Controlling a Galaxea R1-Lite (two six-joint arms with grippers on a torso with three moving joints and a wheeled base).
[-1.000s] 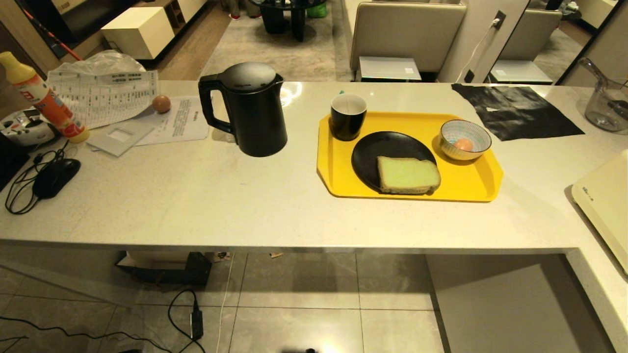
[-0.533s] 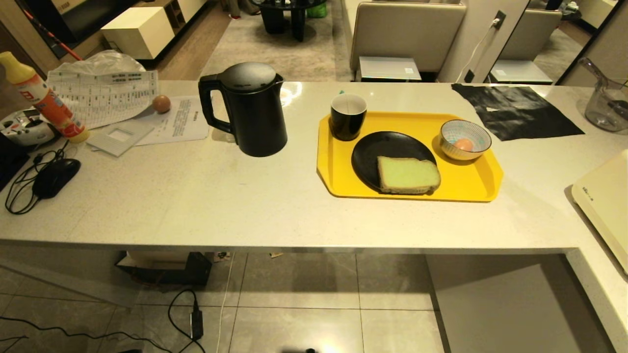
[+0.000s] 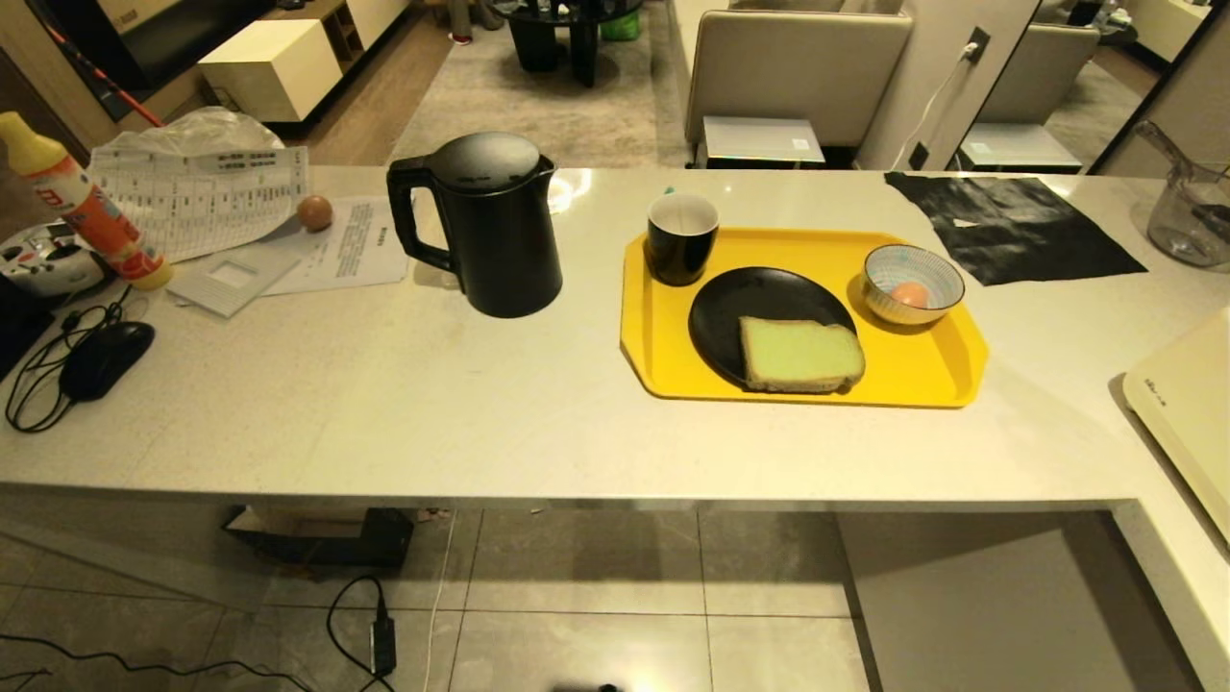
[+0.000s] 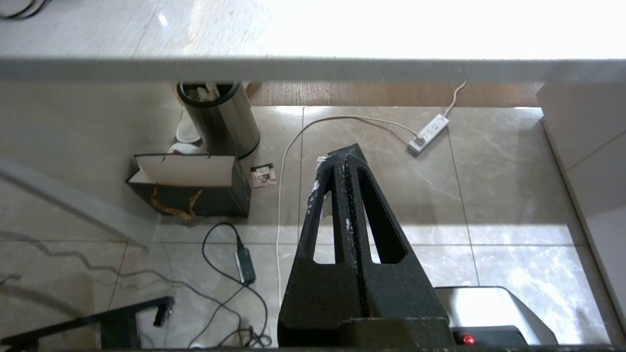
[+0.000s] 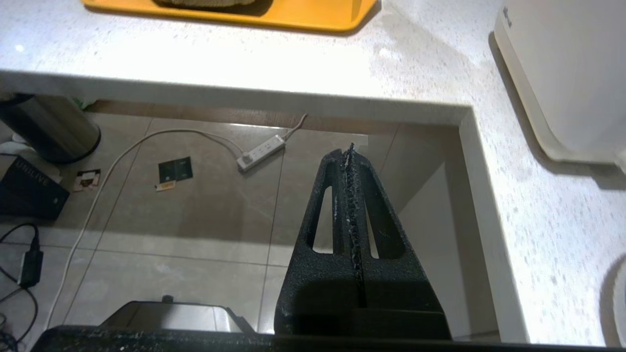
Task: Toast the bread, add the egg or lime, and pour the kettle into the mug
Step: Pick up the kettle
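Countertop [image 3: 480,413] clutter: papers [image 3: 336,252] beside kettle [image 3: 490,226]; left gripper [image 4: 342,161], right gripper [image 5: 350,152] closed, empty.

**Out of frame, cut off, unreadable**

Head view: neither arm shows. Orange bottle [image 3: 85,211] loses its cap tip at the left edge; the white device [image 3: 43,267] beside it is partly cut off too. Clear glass jug [image 3: 1187,216] clipped at the right edge, as is the cream appliance [image 3: 1187,408]. Print on the papers [image 3: 197,197] too small to read. Mug [image 3: 681,237] contents cannot be told.

Right wrist view: yellow tray [image 5: 274,17] shows only its near rim; the bread is a dark sliver at the frame's top edge. Left wrist view: countertop washed out by glare.
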